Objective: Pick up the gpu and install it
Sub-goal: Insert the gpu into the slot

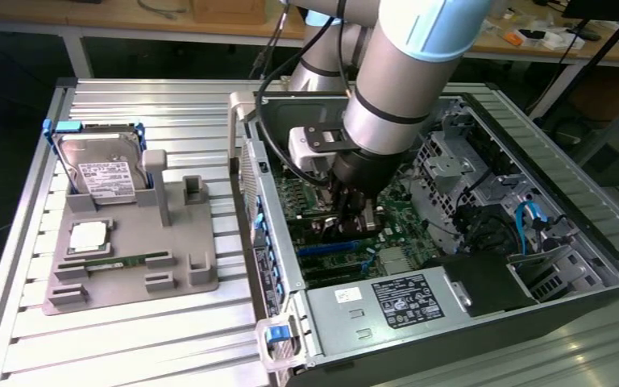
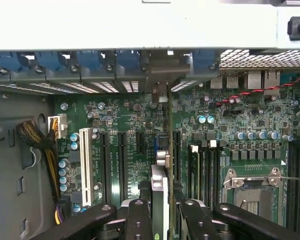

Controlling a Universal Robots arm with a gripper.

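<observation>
Over the motherboard (image 2: 140, 112), claw (image 2: 165, 212) clamping gpu (image 2: 159, 187), power-supply label (image 1: 401, 300) unreadable

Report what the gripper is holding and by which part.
The gripper holds the gpu, pinched by its upper long edge, the card standing edge-on over the motherboard slots.

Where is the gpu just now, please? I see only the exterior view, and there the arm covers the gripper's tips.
Observer: In the wrist view the gpu stands edge-on between the gripper's fingers, clamped from both sides.
Operator: Thank you. Which slot is it over?
Observer: It appears lined up with the blue slot, with black slots on either side.
Operator: And its bracket end?
Observer: The silver bracket meets the case's rear slot panel. I cannot tell whether the card is seated.
</observation>
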